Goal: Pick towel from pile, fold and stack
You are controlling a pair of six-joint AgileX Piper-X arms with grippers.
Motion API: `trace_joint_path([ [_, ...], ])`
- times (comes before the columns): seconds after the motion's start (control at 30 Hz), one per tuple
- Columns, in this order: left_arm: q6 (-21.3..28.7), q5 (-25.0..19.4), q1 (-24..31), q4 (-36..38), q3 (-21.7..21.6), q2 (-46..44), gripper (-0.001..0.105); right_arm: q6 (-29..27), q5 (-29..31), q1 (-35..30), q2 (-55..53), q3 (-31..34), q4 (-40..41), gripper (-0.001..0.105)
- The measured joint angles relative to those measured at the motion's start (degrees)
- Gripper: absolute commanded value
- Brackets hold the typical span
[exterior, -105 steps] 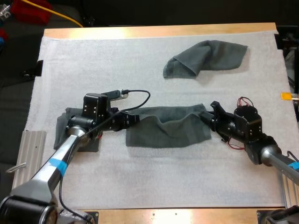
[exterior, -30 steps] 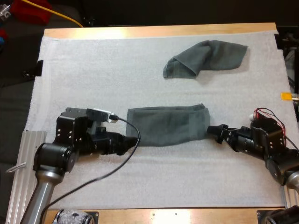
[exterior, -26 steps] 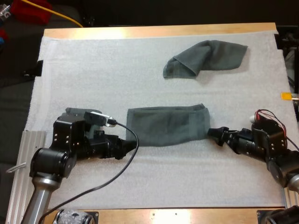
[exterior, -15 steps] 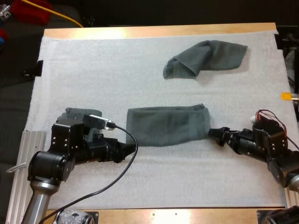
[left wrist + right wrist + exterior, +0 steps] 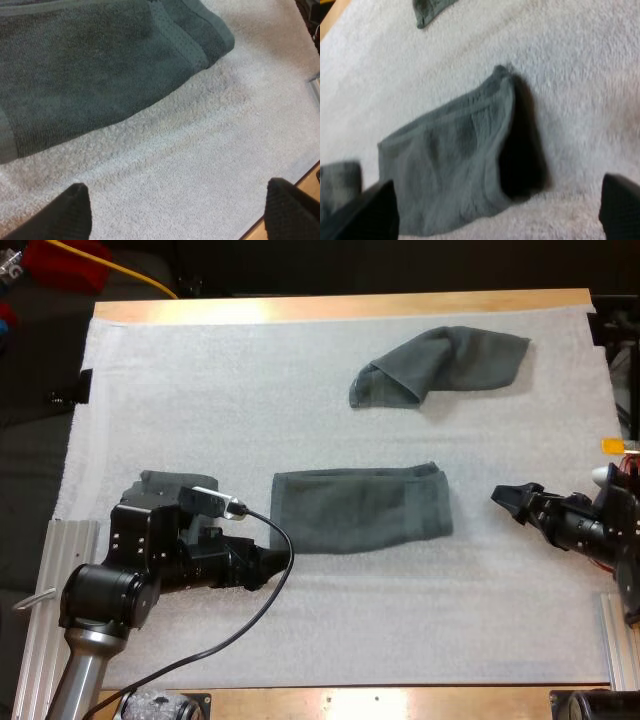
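Plainly, both pincers stand wide open and hold nothing. The left pincer sits high over the white mat just beside the near left corner of the folded towel, without touching it. In the left wrist view its two black fingers stand far apart, with bare mat between them and the towel's banded edge lying ahead. The right pincer is off the towel's right end, with a clear stretch of mat between the two. In the right wrist view its fingers are likewise spread wide, with the towel's right end facing them and casting a dark shadow on the mat.

The folded towel lies flat as a long rectangle in the middle of the mat, its long side running left to right. The crumpled towel lies well apart from it, toward the far right of the mat. A third towel shows partly behind the left arm, near the mat's left edge. The mat covers most of the wooden counter.
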Motion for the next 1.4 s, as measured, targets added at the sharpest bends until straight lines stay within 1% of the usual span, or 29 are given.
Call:
trace_joint_path([
  [0.2, 0.00, 0.00, 0.00, 0.00, 0.00, 0.00, 0.069, -4.14, -1.62, -1.14, 5.75, -3.12, 0.44, 0.079],
  [0.4, 0.00, 0.00, 0.00, 0.00, 0.00, 0.00, 0.069, -7.03, -2.63, -1.14, 12.39, -8.88, 0.60, 0.079],
  [0.57, 0.00, 0.00, 0.00, 0.00, 0.00, 0.00, 0.069, -9.52, -5.55, -1.14, 18.36, -12.84, 0.87, 0.079],
  [0.7, 0.00, 0.00, 0.00, 0.00, 0.00, 0.00, 0.069, -11.90, -7.51, -1.14, 22.68, -14.83, 0.91, 0.079],
  [0.83, 0.00, 0.00, 0.00, 0.00, 0.00, 0.00, 0.069, -14.28, -10.07, -1.14, 26.28, -15.61, 0.99, 0.079],
  [1.0, 0.00, 0.00, 0.00, 0.00, 0.00, 0.00, 0.069, -17.33, -11.82, -1.14, 29.93, -15.61, 1.70, 0.079],
  [1.2, 0.00, 0.04, 0.00, 0.00, 0.00, 0.00, 0.069, -18.26, -13.58, -1.14, 33.29, -15.85, 1.75, 0.079],
  [1.4, 0.00, 0.04, 0.00, 0.00, 0.00, 0.00, 0.069, -18.42, -14.07, 0.15, 35.94, -15.85, 1.88, 0.079],
])
